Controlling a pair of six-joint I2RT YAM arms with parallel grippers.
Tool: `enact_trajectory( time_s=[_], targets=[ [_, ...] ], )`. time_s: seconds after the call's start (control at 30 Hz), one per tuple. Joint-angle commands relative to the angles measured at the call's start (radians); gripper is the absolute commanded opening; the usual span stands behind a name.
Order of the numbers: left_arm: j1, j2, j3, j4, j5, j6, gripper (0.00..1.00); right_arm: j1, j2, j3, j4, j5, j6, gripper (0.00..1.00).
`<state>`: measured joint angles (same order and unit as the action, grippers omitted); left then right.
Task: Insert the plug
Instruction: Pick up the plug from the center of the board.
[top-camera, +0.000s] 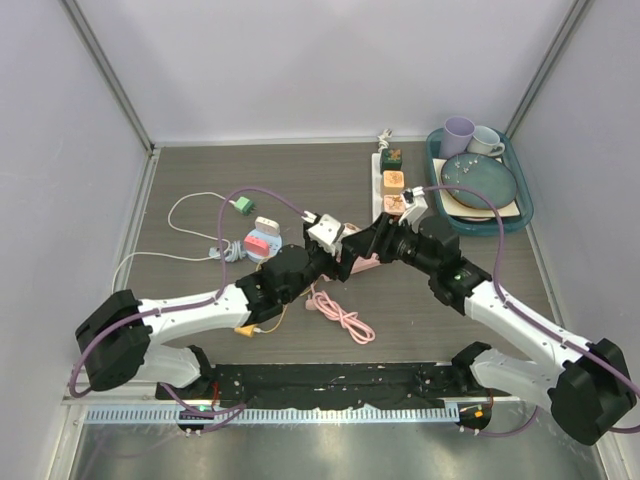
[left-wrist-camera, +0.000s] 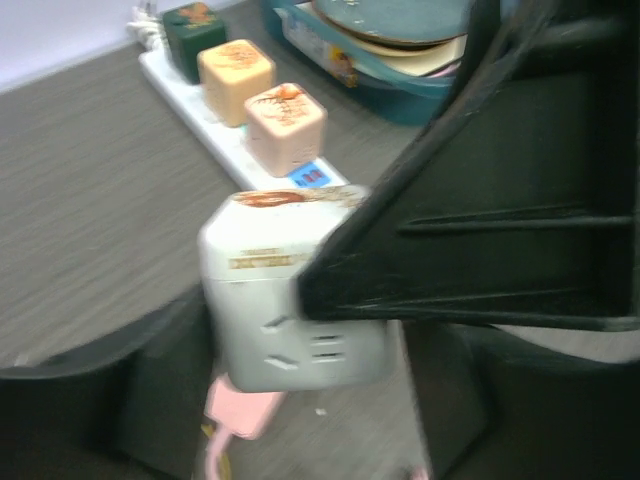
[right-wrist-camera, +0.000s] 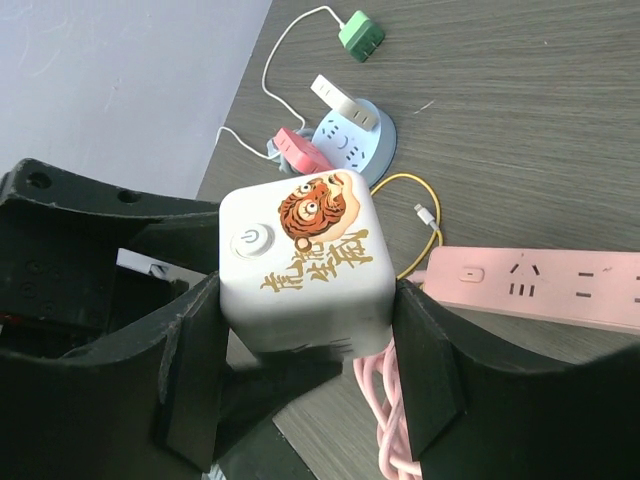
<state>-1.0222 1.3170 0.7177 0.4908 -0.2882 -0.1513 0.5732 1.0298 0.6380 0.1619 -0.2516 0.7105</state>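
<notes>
The white cube plug (right-wrist-camera: 305, 265), the one with the tiger on it, is up in the air at the middle of the top view, caught between the two arms. The right gripper (right-wrist-camera: 305, 335) has it pinched, a finger pressed against each side. The left gripper (left-wrist-camera: 300, 375) is only now closing on it as well, with dark fingers near both lower edges, so I read this as a hand-over or a two-handed carry.

The cube isn't plugged in yet. The pink power strip (right-wrist-camera: 540, 285) lies on the table (top-camera: 400, 325) just below the cube, its sockets bare. The white power strip (left-wrist-camera: 225, 150) toward the upper right of the top view already carries three other cubes. I can't say which strip is meant. What's left is lining the cube up, lowering it and pushing it home.
</notes>
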Motion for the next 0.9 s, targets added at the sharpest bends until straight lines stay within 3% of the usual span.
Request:
enact_trajectory(
  time_s=[0.0, 0.03, 0.07, 0.13, 0.17, 0.23, 0.27, 0.3, 0.4, 0.53, 0.73, 0.87],
  targets=[
    [0.019, 0.019, 0.043, 0.121, 0.032, -0.042, 0.6, 0.007, -0.057, -0.011, 0.079, 0.006, 0.02, 0.01],
    [0.02, 0.021, 0.04, 0.121, 0.041, -0.044, 0.53, 0.007, -0.059, -0.009, 0.074, 0.003, 0.02, 0.02],
    [0.02, 0.019, 0.039, 0.124, 0.052, -0.036, 0.36, 0.007, -0.059, 0.002, 0.058, -0.001, 0.017, 0.07],
    [0.022, 0.014, 0.028, 0.126, 0.083, -0.005, 0.19, 0.004, -0.057, 0.021, 0.022, -0.017, -0.019, 0.18],
    [0.022, 0.005, 0.019, 0.126, 0.087, 0.008, 0.01, 0.002, -0.054, 0.046, -0.013, -0.026, -0.031, 0.33],
    [0.025, -0.01, 0.008, 0.123, 0.107, 0.051, 0.0, -0.012, -0.048, 0.074, -0.05, -0.075, -0.058, 0.46],
    [0.028, -0.025, -0.003, 0.118, 0.121, 0.062, 0.0, -0.035, -0.047, 0.104, -0.088, -0.093, -0.065, 0.59],
    [0.031, -0.033, -0.006, 0.115, 0.133, 0.076, 0.0, -0.048, -0.045, 0.12, -0.111, -0.13, -0.081, 0.66],
    [0.04, -0.058, -0.02, 0.106, 0.191, 0.116, 0.0, -0.108, -0.025, 0.202, -0.234, -0.198, -0.121, 0.81],
    [0.04, -0.076, -0.031, 0.077, 0.253, 0.177, 0.0, -0.17, 0.029, 0.305, -0.375, -0.343, -0.195, 0.86],
    [0.042, -0.093, -0.023, 0.046, 0.279, 0.234, 0.0, -0.176, 0.119, 0.411, -0.603, -0.397, -0.299, 0.89],
    [0.04, -0.085, -0.012, 0.029, 0.314, 0.265, 0.0, -0.176, 0.153, 0.428, -0.648, -0.451, -0.344, 0.9]
  ],
)
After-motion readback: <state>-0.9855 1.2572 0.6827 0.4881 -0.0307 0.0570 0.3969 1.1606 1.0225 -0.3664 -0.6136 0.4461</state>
